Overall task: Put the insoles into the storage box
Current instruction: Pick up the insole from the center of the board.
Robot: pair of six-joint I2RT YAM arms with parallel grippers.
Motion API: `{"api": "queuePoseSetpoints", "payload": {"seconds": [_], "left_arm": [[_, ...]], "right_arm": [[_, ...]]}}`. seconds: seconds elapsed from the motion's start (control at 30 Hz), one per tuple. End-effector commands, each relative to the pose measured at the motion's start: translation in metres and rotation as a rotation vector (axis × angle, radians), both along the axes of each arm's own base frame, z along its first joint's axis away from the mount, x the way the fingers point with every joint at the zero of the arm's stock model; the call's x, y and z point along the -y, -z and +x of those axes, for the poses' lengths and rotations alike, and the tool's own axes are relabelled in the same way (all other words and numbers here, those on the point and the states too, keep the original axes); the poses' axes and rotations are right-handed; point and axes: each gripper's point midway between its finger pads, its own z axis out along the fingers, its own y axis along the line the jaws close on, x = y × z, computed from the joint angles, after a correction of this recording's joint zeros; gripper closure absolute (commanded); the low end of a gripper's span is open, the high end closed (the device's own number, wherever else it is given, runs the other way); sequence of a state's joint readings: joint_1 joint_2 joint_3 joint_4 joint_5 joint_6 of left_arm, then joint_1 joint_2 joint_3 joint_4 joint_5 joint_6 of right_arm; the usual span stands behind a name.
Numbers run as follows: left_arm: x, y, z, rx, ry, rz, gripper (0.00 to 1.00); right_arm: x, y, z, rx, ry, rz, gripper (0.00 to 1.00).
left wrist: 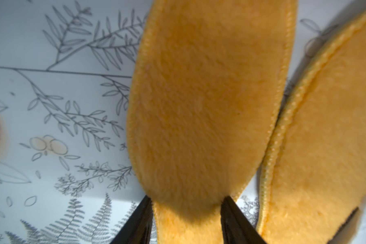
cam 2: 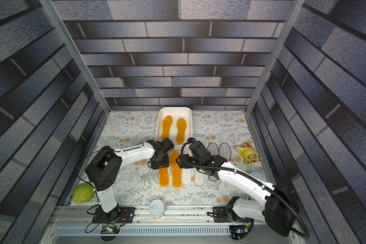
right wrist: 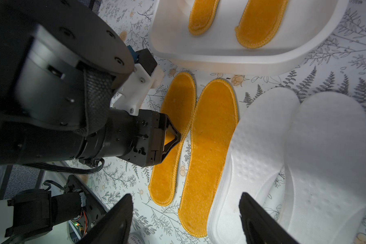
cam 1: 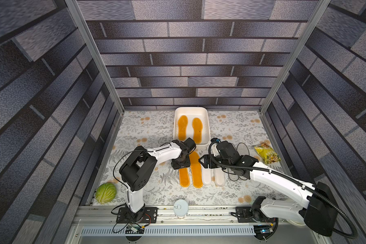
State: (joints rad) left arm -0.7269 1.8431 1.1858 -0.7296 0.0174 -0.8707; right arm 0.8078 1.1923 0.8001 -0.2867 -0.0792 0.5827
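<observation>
Left gripper [left wrist: 186,211] straddling orange insole [left wrist: 199,105], jaws partly closed, firm grasp cannot be told, right gripper [right wrist: 186,202] spread wide, empty, above white insoles [right wrist: 262,147], orange pair [cam 1: 182,127] inside storage box [cam 1: 206,126].

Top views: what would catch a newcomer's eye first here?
The orange insoles: two lie in the white storage box at the far middle of the floral mat, two more in front of it, the left gripper straddling one. A green cabbage sits at the near left corner.
</observation>
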Motion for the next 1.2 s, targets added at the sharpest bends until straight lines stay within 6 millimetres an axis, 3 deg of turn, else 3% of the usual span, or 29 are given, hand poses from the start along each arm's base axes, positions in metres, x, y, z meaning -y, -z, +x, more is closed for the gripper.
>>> {"api": "queuePoseSetpoints", "payload": {"seconds": [0.0,0.23,0.63,0.93,1.17], "left_arm": [[-0.014,0.014,-0.01,-0.038,0.014,0.083,0.51],[-0.012,0.016,-0.01,-0.029,0.004,0.064,0.64],[-0.018,-0.007,-0.002,0.025,-0.028,0.001,0.79],[-0.019,-0.061,0.009,0.128,-0.054,-0.105,0.79],[-0.018,-0.107,0.025,0.218,-0.087,-0.22,0.79]], "right_arm": [[-0.002,-0.001,-0.004,0.006,-0.023,-0.002,0.2],[-0.002,0.002,-0.006,0.0,-0.032,-0.006,0.2],[-0.016,-0.009,-0.02,0.003,-0.168,0.044,0.19],[-0.034,-0.01,-0.029,-0.007,-0.255,0.134,0.2],[-0.058,-0.017,-0.021,-0.002,-0.286,0.233,0.22]]}}
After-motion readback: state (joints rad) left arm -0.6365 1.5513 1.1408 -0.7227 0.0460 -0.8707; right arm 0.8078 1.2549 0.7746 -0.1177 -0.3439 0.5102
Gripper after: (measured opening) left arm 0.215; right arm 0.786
